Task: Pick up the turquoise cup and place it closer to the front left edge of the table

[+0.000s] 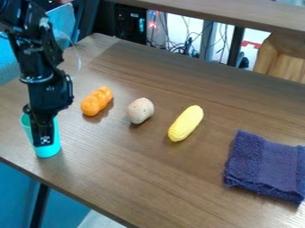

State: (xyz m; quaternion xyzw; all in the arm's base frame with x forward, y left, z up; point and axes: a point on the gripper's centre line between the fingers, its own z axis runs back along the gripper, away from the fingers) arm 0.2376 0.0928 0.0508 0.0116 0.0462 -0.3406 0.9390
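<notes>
The turquoise cup (49, 151) by the arm (43, 73) stands upright, mouth apparently up

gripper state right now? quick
Gripper: down at the turquoise cup, overlapping it in view; can't tell whether it's open, closed or holding the cup.

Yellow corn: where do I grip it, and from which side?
I'd take the yellow corn around its middle, straight down from above, closing across its narrow width. It lies on its side, long axis slanting from lower left to upper right in the view; the blue cloth lies well apart from it.
</notes>
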